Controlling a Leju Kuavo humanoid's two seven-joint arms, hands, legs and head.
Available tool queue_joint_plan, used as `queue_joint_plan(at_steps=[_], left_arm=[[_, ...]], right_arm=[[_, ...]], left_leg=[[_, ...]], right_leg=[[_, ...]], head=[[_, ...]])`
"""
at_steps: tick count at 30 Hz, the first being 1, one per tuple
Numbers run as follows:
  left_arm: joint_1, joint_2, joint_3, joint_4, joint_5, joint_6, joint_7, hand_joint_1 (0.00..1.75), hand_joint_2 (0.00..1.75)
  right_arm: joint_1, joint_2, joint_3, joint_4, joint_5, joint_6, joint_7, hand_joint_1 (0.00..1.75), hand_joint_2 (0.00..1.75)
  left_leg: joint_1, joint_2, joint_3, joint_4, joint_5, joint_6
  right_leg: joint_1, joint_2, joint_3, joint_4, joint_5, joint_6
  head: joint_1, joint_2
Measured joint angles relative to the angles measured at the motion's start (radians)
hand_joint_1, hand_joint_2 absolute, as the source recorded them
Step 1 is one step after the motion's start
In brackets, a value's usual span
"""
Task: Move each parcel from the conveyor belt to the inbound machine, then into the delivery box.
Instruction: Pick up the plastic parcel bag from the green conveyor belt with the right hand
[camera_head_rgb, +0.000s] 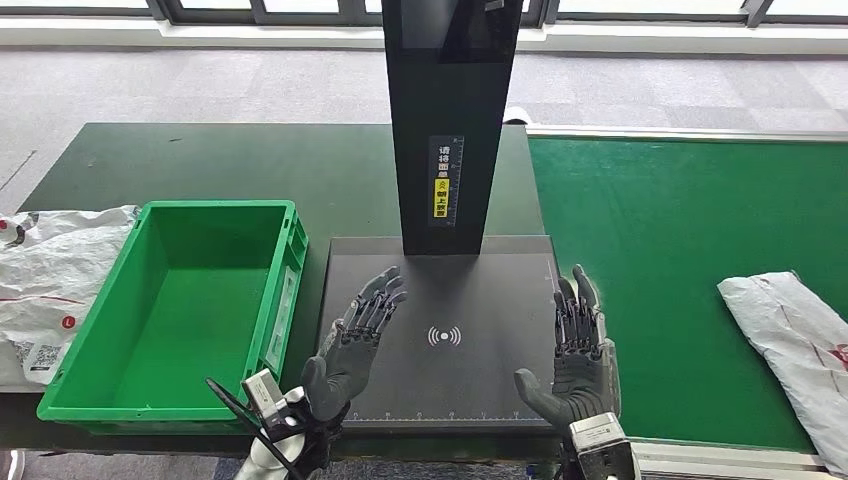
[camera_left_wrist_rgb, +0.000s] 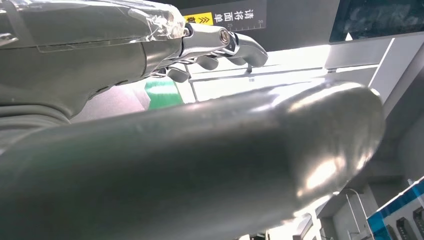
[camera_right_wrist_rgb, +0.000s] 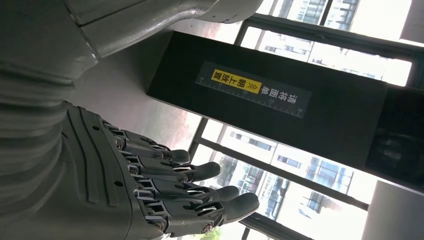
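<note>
Both hands hover over the dark platform of the inbound machine (camera_head_rgb: 440, 330), palms turned inward, fingers extended and apart, nothing held. Left hand (camera_head_rgb: 355, 340) sits over the platform's left part, fingers angled up and toward the centre mark; right hand (camera_head_rgb: 578, 350) sits at the platform's right edge, fingers pointing away from the robot. Right wrist view confirms the right hand (camera_right_wrist_rgb: 165, 195) empty, fingers straight and lightly fanned, with the machine's black column (camera_head_rgb: 452, 120) and its yellow label behind. Left wrist view is mostly the thick thumb up close, so little can be read there beyond no parcel in the palm. Platform itself carries nothing. Outward to the right: the green conveyor belt (camera_head_rgb: 680, 250) bears one white parcel (camera_head_rgb: 795, 345), a soft poly bag, lying well apart from the right hand and further right, partly cut off by the frame edge. Its long axis appears to run from the far-left down toward the near-right of the belt. Right hand is clearly the nearer one; left hand is across the whole platform from it. Outward to the left: the green delivery box (camera_head_rgb: 180, 310) just beside the machine, interior bare, and a further white bag (camera_head_rgb: 50, 280) lying on the tabletop (camera_head_rgb: 200, 160) beyond the box. Judgement: next reach goes rightward onto the belt, right hand leading.
</note>
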Motion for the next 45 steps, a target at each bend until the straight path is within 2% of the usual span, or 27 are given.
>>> queue_joint_plan(at_steps=[14, 16, 18, 20, 23, 26, 30, 35, 40, 45], left_arm=[[-0.013, -0.004, 0.000, 0.029, 0.000, -0.004, 0.000, 0.00, 0.00], [-0.023, -0.008, 0.000, 0.037, 0.001, -0.005, 0.000, 0.00, 0.00], [-0.030, -0.010, 0.000, 0.043, 0.008, -0.004, 0.000, 0.00, 0.00], [-0.034, -0.011, 0.000, 0.045, 0.016, 0.004, 0.000, 0.00, 0.00], [-0.032, -0.011, 0.008, 0.043, 0.016, 0.029, 0.000, 0.00, 0.00], [0.011, -0.010, 0.042, 0.010, 0.006, 0.096, 0.000, 0.00, 0.00], [0.091, -0.012, 0.099, -0.051, -0.044, 0.191, -0.001, 0.00, 0.00], [0.134, -0.033, 0.146, -0.093, -0.062, 0.258, 0.004, 0.00, 0.00], [0.147, -0.040, 0.180, -0.114, -0.013, 0.248, 0.006, 0.00, 0.00], [0.135, -0.040, 0.206, -0.109, 0.068, 0.160, 0.023, 0.00, 0.00]], right_arm=[[0.002, 0.006, -0.006, 0.000, 0.001, 0.001, 0.000, 0.00, 1.75], [0.002, 0.011, -0.017, 0.000, 0.009, 0.013, 0.000, 0.00, 0.87], [-0.001, 0.021, -0.033, 0.000, 0.021, 0.026, 0.000, 0.00, 0.87], [-0.009, 0.034, -0.054, 0.000, 0.034, 0.031, 0.001, 0.00, 1.75], [-0.025, 0.046, -0.094, 0.000, 0.078, 0.004, 0.020, 0.00, 1.75], [-0.021, 0.046, -0.149, -0.002, 0.193, -0.072, 0.076, 0.00, 1.75], [-0.040, 0.036, -0.232, 0.011, 0.420, -0.163, 0.171, 0.00, 1.75], [-0.095, 0.011, -0.283, 0.049, 0.730, -0.297, 0.337, 0.00, 1.75], [-0.151, -0.045, -0.307, 0.126, 0.865, -0.333, 0.455, 0.00, 1.75], [-0.233, -0.129, -0.351, 0.296, 0.922, -0.343, 0.541, 0.00, 1.75]], left_leg=[[0.000, 0.000, 0.000, 0.000, 0.000, 0.000], [0.000, 0.000, 0.000, 0.000, 0.000, 0.000], [0.000, 0.000, 0.000, 0.000, 0.000, 0.000], [0.000, 0.000, 0.000, 0.000, 0.000, 0.000], [0.000, 0.000, 0.000, 0.000, 0.000, 0.000], [0.000, 0.000, 0.000, 0.000, -0.001, 0.000], [0.000, 0.000, -0.001, 0.000, -0.001, 0.000], [0.000, 0.000, -0.001, 0.000, -0.001, 0.000], [0.000, 0.000, 0.000, 0.000, -0.001, 0.000], [0.000, -0.001, 0.000, 0.001, -0.001, 0.001]], right_leg=[[0.000, 0.000, 0.000, 0.000, 0.000, 0.000], [0.000, 0.000, 0.000, 0.000, 0.000, 0.000], [0.000, 0.000, 0.000, 0.000, 0.000, 0.000], [0.000, 0.000, 0.000, 0.000, 0.000, 0.000], [0.000, 0.000, 0.001, 0.000, 0.000, 0.000], [0.000, 0.000, 0.001, 0.000, 0.000, 0.000], [0.000, 0.000, 0.000, 0.000, 0.000, 0.000], [0.000, 0.000, 0.000, 0.000, -0.001, 0.001], [0.000, 0.000, 0.000, 0.000, 0.000, 0.001], [0.000, 0.000, 0.001, 0.000, 0.000, 0.001]], head=[[0.000, 0.000], [0.000, 0.000], [0.000, 0.000], [0.000, 0.000], [0.000, 0.000], [0.000, 0.000], [0.000, 0.000], [0.000, 0.000], [0.000, 0.000], [0.000, 0.000]])
